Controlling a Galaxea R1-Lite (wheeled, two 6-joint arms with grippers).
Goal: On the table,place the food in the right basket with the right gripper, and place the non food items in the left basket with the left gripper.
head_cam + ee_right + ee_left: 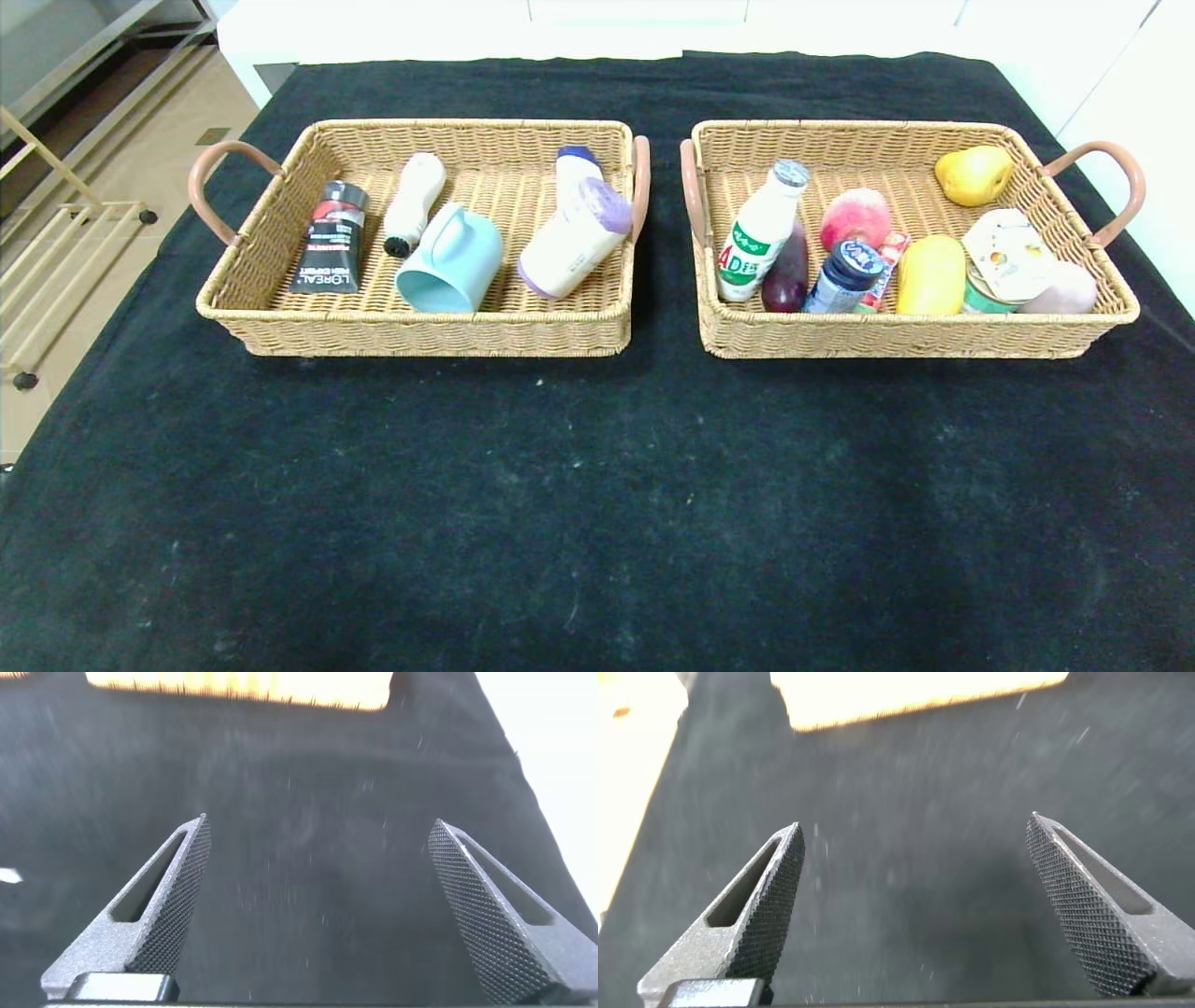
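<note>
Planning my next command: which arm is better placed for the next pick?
Neither has an edge. Everything in view already lies sorted: the mug in the left basket, the milk bottle in the right basket. The left gripper and right gripper both hang open over the bare table.

Indoor test room: black-draped table point(597, 485), white walls, tiled floor point(112, 159), metal rack point(56, 224).

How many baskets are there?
2. The left basket sits on the table's left, the right basket beside it on the right, apart. None seem hidden.
</note>
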